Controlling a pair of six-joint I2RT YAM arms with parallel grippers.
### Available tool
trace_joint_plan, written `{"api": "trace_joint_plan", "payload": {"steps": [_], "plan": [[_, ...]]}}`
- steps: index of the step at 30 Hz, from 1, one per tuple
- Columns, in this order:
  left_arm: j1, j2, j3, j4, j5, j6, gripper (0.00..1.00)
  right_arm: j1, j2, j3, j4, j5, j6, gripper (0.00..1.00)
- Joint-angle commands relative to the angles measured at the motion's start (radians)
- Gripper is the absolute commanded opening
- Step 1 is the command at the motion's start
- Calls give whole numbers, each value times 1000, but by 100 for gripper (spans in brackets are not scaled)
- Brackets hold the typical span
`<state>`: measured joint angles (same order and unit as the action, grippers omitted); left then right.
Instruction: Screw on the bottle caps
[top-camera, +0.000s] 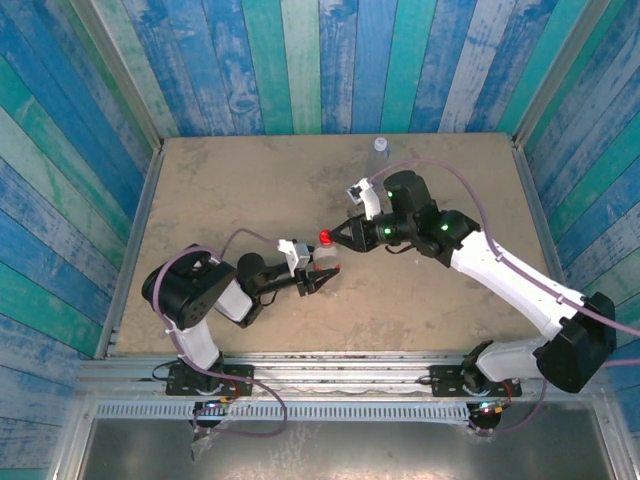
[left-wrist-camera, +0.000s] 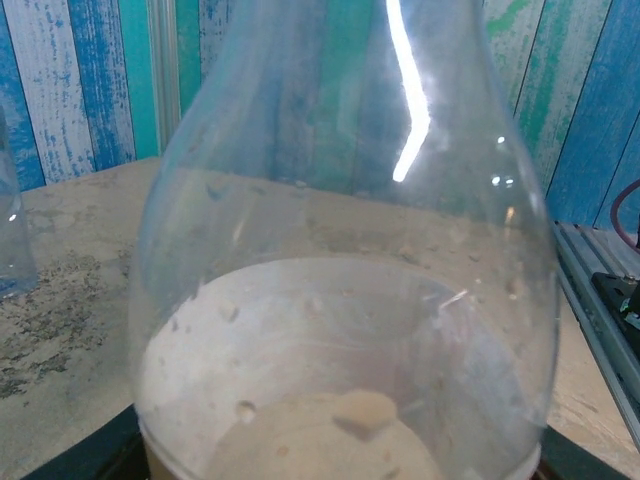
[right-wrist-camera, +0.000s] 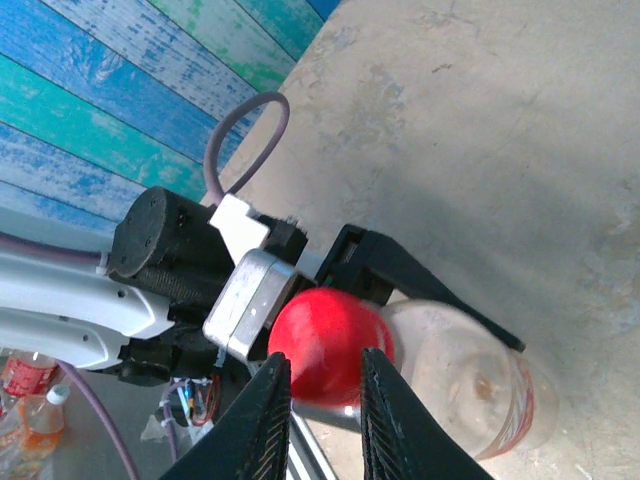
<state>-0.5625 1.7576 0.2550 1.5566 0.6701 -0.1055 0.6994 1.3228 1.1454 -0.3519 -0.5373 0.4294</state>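
Near the middle of the tabletop (top-camera: 230, 190), the red cap (right-wrist-camera: 325, 335) sits atop the labelled bottle (right-wrist-camera: 470, 385), whose body the left gripper (top-camera: 318, 277) clasps. The right gripper (top-camera: 340, 237) hangs over the cap; whether its jaws pinch it I cannot tell. Threading looks underway; next needs a firm pinch and twisting.

Left arm (top-camera: 190, 290): folded at my near-left mount, elbow out toward the left edge of the table (top-camera: 240, 180), forearm running right to mid-table. Left gripper (top-camera: 318, 278): I hold it level, fingers clamped on the body of the labelled bottle (right-wrist-camera: 455, 365). Right arm (top-camera: 500, 270): stretched from my near-right mount diagonally toward the table's centre. Right gripper (top-camera: 337, 237): pointing left at the left gripper, its fingertips at the red cap (right-wrist-camera: 322, 335).
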Motion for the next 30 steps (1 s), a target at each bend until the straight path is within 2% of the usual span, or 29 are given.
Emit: {"api": "trace_joint_plan", "payload": {"steps": [1, 4, 8, 12, 21, 25, 30], "plan": [[7, 41, 2, -107, -29, 1, 60, 14, -33, -24, -14, -31, 21, 24], [7, 42, 0, -105, -25, 1, 60, 12, -52, -24, -16, 5, 14, 26], [7, 38, -2, -105, -21, 4, 60, -4, -43, -1, -16, 38, 0, 38], [7, 36, -3, -105, -21, 7, 60, -20, 16, 50, -19, 14, -21, 39], [7, 26, -3, -134, -24, 22, 61, -29, 119, 132, -47, -50, -57, 30], [7, 31, -1, -129, -26, 16, 61, -30, 111, 115, -47, -69, -49, 24], [9, 39, 7, -132, -39, 7, 60, -28, 67, 49, -26, -87, -20, 21]]}}
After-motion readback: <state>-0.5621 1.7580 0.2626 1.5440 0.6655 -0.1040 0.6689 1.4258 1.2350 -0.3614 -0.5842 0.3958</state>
